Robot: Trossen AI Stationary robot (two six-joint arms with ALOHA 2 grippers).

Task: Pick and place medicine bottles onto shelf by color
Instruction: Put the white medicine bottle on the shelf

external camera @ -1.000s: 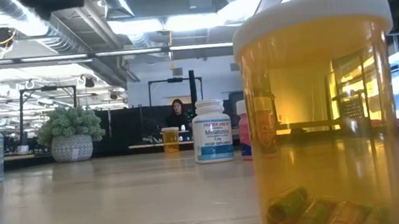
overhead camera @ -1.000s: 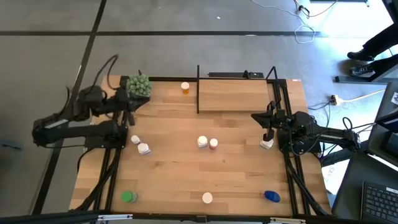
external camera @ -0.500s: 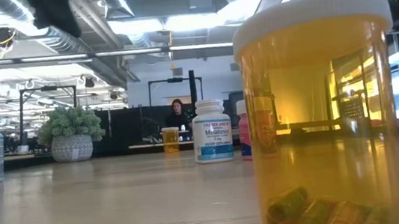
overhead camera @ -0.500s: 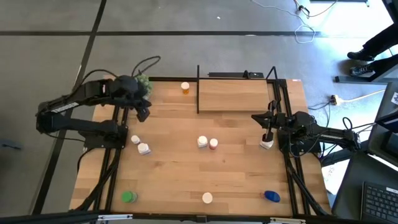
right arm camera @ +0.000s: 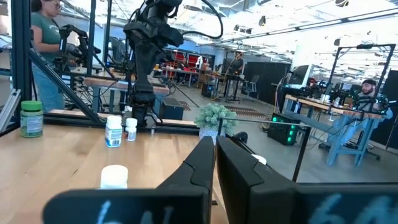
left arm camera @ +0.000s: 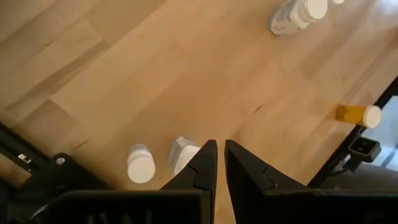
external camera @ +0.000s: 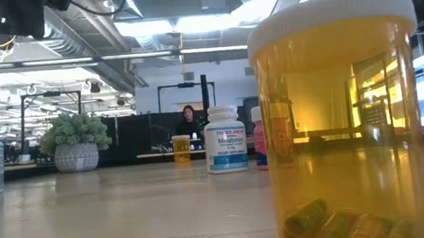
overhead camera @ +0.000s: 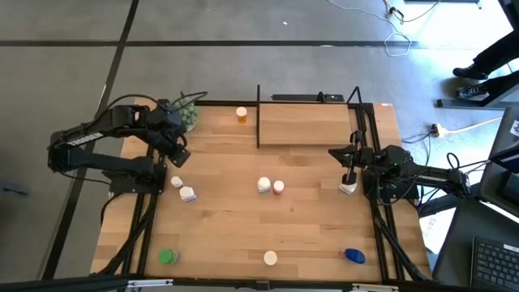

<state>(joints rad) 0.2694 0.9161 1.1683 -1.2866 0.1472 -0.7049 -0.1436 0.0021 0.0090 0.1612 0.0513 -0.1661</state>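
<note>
Overhead view: wooden table point(overhead camera: 227, 227) carrying scattered medicine bottles and, at its far edge toward the right corner, the shelf point(overhead camera: 306, 123), a light wood board framed by black posts, with nothing on it. The left gripper point(overhead camera: 180, 152) hangs over the table's left side near the far-left corner, its fingers closed on nothing. Nearer along the left edge stand 2 white bottles point(overhead camera: 183, 189). An orange bottle point(overhead camera: 241, 114) stands at the far edge just left of the shelf, beside the green plant point(overhead camera: 186, 116) in the far-left corner. A white bottle point(overhead camera: 263, 186) and a pink-red bottle point(overhead camera: 278, 188) stand together at mid-table. Along the near edge stand a green bottle point(overhead camera: 168, 257), a white-capped bottle point(overhead camera: 270, 259) and a blue bottle point(overhead camera: 354, 256). The right gripper point(overhead camera: 349, 177) sits at the right edge, fingers closed and empty, just above a white bottle point(overhead camera: 347, 188).

Table-level view: large white-capped orange bottle point(external camera: 340, 120) fills the foreground; white labelled bottles point(external camera: 225, 139) and the potted plant point(external camera: 75, 142) stand behind.

Left wrist view: closed fingers point(left arm camera: 205, 168) above 2 white bottles point(left arm camera: 141, 165).

Right wrist view: closed fingers point(right arm camera: 202, 163) facing across the table; a white cap point(right arm camera: 114, 175) lies close.
</note>
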